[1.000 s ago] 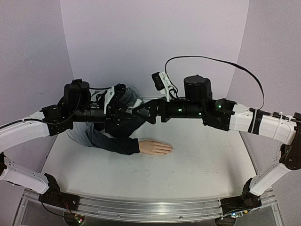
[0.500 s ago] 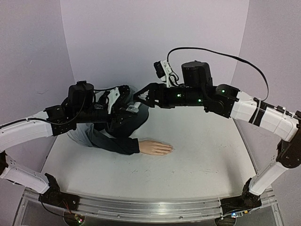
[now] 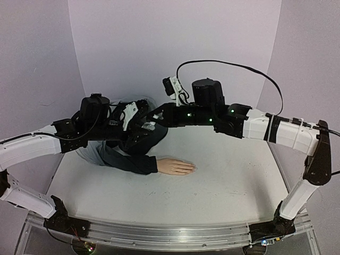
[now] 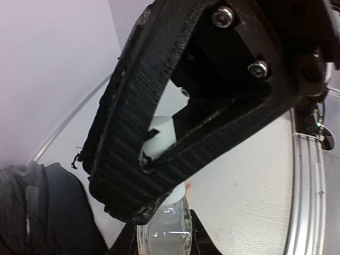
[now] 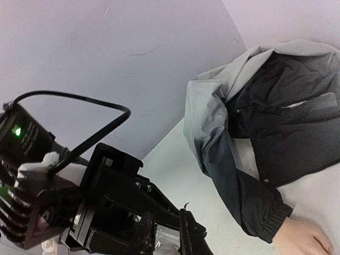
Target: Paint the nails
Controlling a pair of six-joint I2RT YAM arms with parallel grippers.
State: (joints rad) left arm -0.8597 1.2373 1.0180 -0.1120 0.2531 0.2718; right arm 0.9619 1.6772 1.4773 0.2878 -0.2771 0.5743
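The left gripper (image 4: 162, 240) is pinched tight on a small bottle (image 4: 166, 223), up in the air over the back left part of the table (image 3: 228, 183). The right gripper (image 5: 166, 238) is squeezed shut on the bottle's white cap (image 4: 160, 133) (the two pincers have it between them). The mannequin hand (image 3: 175, 167) lies flat near the middle of the table, fingers toward the right edge. Its nails (image 3: 191, 169) are at those fingertips, too tiny to see well. The jacket sleeve (image 3: 130, 159) runs toward the back left corner.

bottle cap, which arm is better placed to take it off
right: the right gripper is shut on the white cap, so it can probably twist it off, while the left gripper clamps the bottle below
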